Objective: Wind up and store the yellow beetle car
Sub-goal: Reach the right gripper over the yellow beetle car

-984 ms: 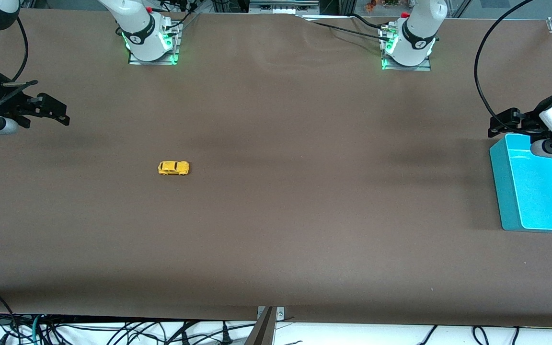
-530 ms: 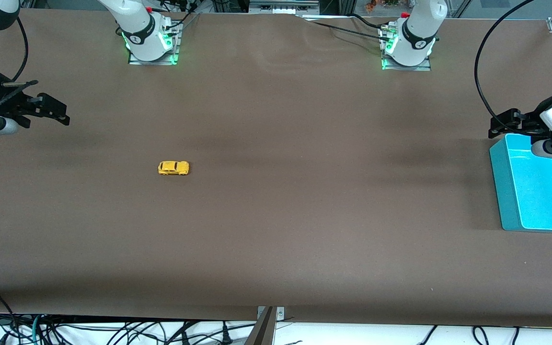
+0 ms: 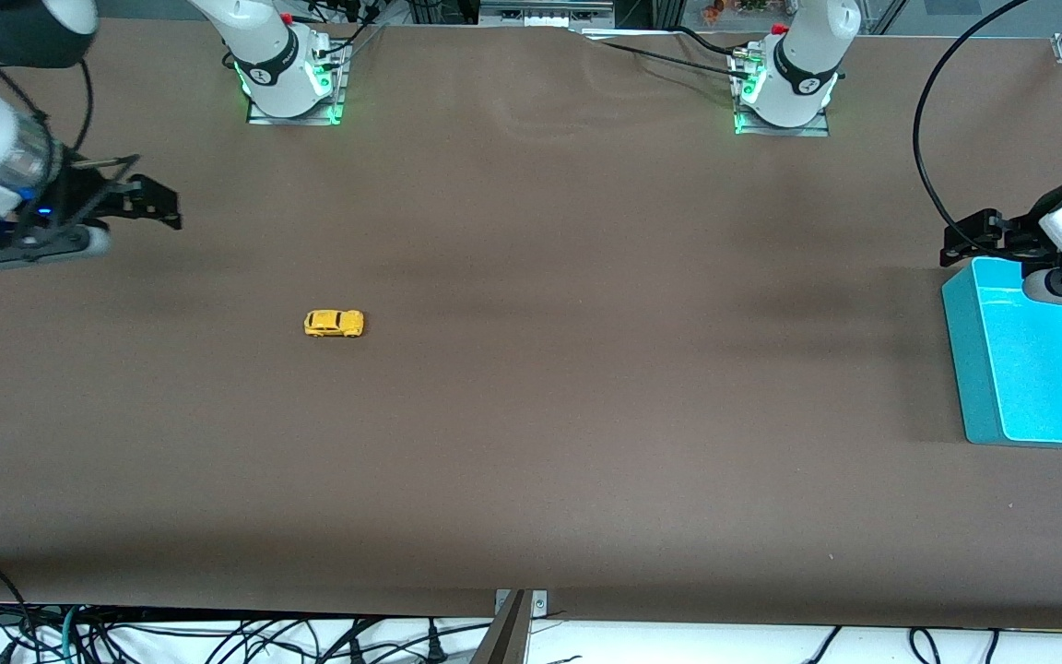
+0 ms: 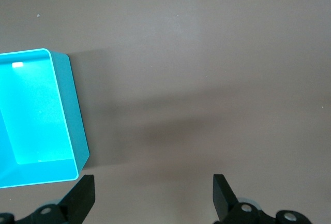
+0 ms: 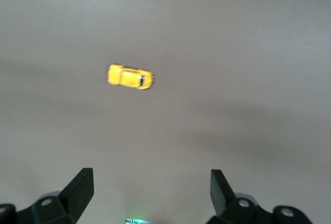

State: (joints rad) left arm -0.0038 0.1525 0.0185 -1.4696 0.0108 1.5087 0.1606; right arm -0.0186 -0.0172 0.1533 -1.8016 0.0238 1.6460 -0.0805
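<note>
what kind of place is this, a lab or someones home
Most likely a robotics lab, not a home. Two white arms are bolted along one edge of a brown-covered table, bundles of cables hang off its near edge, and only a yellow beetle car and a teal bin sit on it.

Front view high, facing both bases; wrist views looking down on surface (image 3: 531, 415), right one showing yellow beetle car (image 3: 335, 323) and left one bin (image 3: 1029, 369).
</note>
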